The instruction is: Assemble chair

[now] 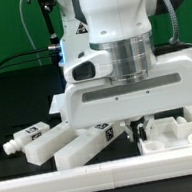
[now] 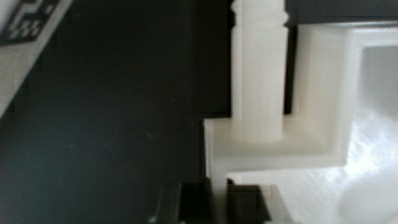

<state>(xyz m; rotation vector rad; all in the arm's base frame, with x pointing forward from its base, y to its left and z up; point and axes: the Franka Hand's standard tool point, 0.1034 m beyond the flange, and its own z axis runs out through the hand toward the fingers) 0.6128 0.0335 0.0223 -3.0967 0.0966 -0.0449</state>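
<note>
The white robot arm's two-finger gripper (image 1: 140,129) hangs low over the black table top (image 1: 20,169), at the near edge of the white plastic square seat frame (image 1: 178,131), which lies flat on the exterior view's right. Its dark fingers (image 2: 187,203) are clenched, with only a sliver between them and nothing visibly caught there. The other loose chair parts lie to the exterior view's left of the gripper. Two long white blocky bars (image 1: 78,151) lie side by side, slanting toward the camera, and one bears a black-and-white square tag (image 1: 108,133) at the end nearest the fingers. Farther left is a short white block with a round peg (image 1: 11,147) at its end, with tags on the block itself. A long plain white border rail (image 1: 97,177) runs across the front of the table, before all the parts. In the wrist view a slim white post with a stepped, rounded tip (image 2: 262,65) stretches away from the fingertips, its foot joined to a white corner block (image 2: 267,145) just ahead of them. A pale white wall (image 2: 347,90) runs beside the post, with a dark gap between. Whether the fingertips touch the corner block cannot be told. A blurred tagged white part (image 2: 25,25) lies well apart across the table.
</note>
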